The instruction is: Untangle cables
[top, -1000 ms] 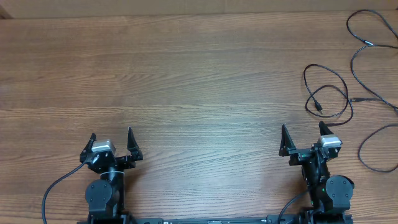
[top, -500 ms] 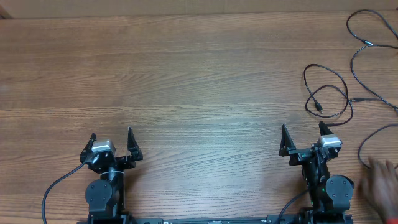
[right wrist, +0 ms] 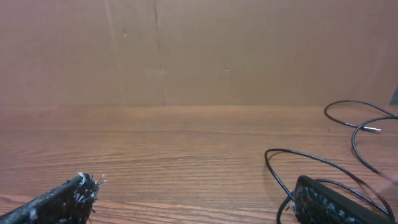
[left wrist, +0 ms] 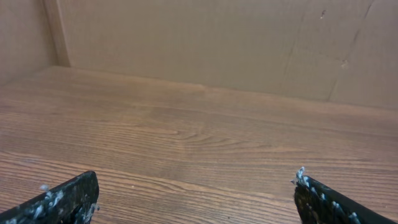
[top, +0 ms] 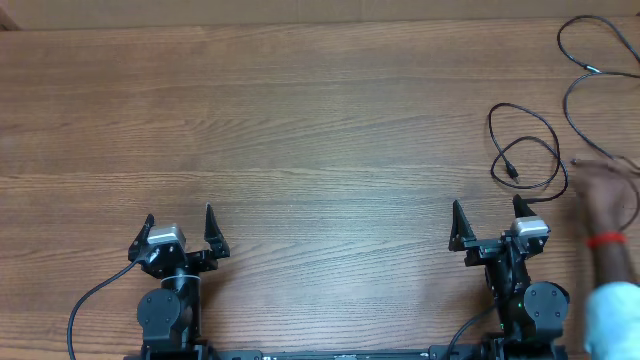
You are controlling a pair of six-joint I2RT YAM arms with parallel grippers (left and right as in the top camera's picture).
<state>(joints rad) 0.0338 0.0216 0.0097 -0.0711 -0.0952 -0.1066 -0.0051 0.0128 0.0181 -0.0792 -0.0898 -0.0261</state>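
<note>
Meanwhile, the broad brown wood-grain table [top: 300, 110] lay bare across its middle and left, closed in at the back by a plain tan cardboard wall [left wrist: 186, 37]. A person's bare hand [top: 605, 195], absent a second ago, had come in from the right edge and now lay over the far-right strands, so the layout was probably being rearranged and any reach looked best held off. Both arms sat parked at the near edge as before: the black two-finger left gripper [top: 179, 214] and its twin, the right gripper [top: 485, 202], each gaped wide and held nothing. The thin black cables [top: 558, 142] lay in loose loops at the far right, well apart from the left gripper, one small plug [top: 512, 171] just beyond the right gripper.
</note>
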